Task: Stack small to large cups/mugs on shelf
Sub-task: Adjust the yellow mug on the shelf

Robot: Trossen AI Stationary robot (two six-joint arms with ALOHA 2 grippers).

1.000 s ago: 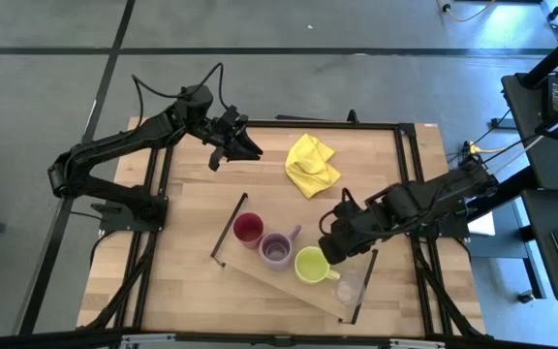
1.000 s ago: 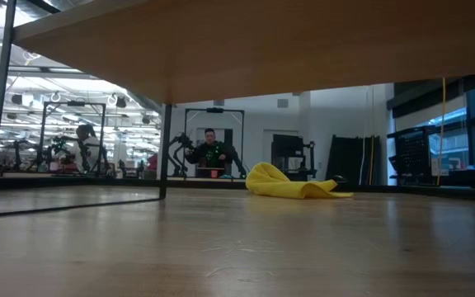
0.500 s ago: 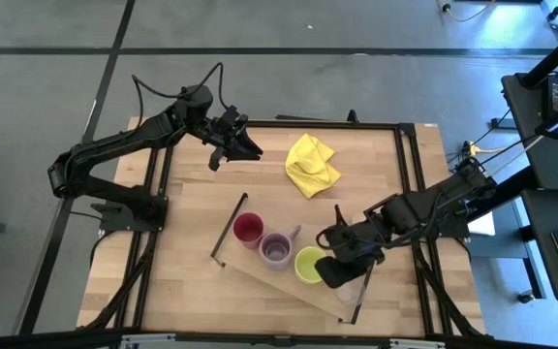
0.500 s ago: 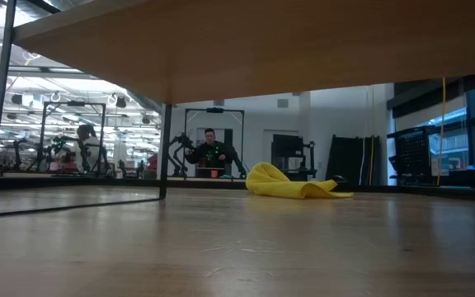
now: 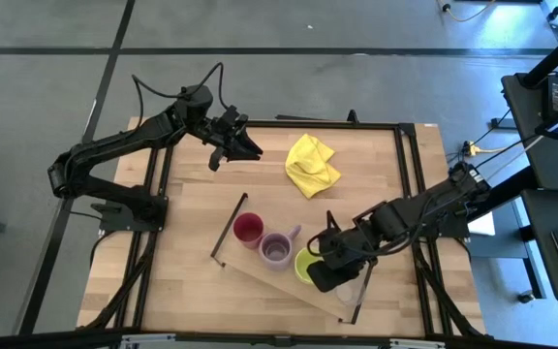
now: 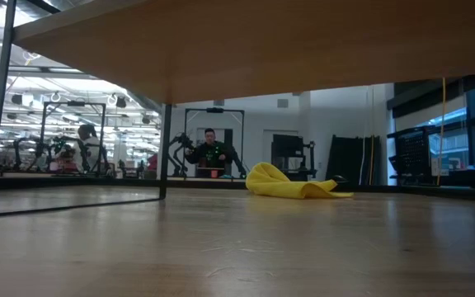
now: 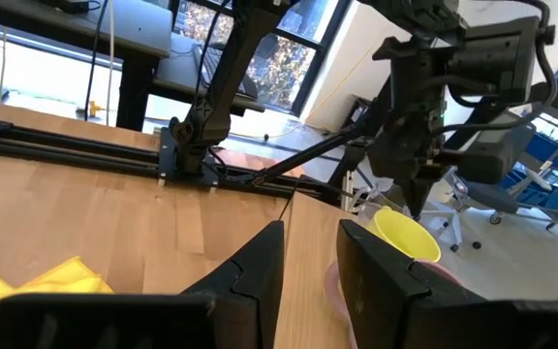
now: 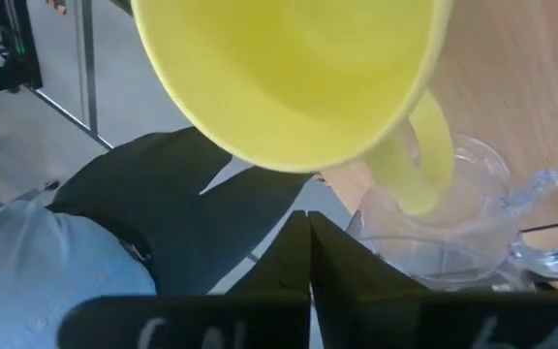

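The light-wood shelf (image 5: 260, 276) lies slantwise at the table's near middle. On it stand a red cup (image 5: 248, 229), a purple mug (image 5: 277, 250), a yellow-green mug (image 5: 304, 262) and a clear glass tumbler (image 5: 352, 291) in a row. My right gripper (image 5: 324, 274) hangs over the yellow-green mug's right side, covering part of it. In the right wrist view its fingers (image 8: 308, 228) are shut just below the mug's rim (image 8: 289, 165); the mug's handle (image 8: 419, 165) and the tumbler (image 8: 453, 233) lie beyond. My left gripper (image 5: 247, 145) is open and empty at the far left. My right gripper points slanting down at the yellow-green mug's rim with shut fingers. I cannot tell whether it touches the mug; the gripper covers that spot in the high view.
A crumpled yellow cloth (image 5: 311, 163) lies on the table at the far middle, and also shows in the low view (image 6: 291, 181). The shelf's black rails (image 5: 229, 228) stand at its short ends. A person sits beyond the table's near edge (image 8: 56, 281).
My right gripper has gone toward the table's near edge and a little left, coming over the yellow-green mug and covering its right side and handle. The cups and the left arm have kept still.
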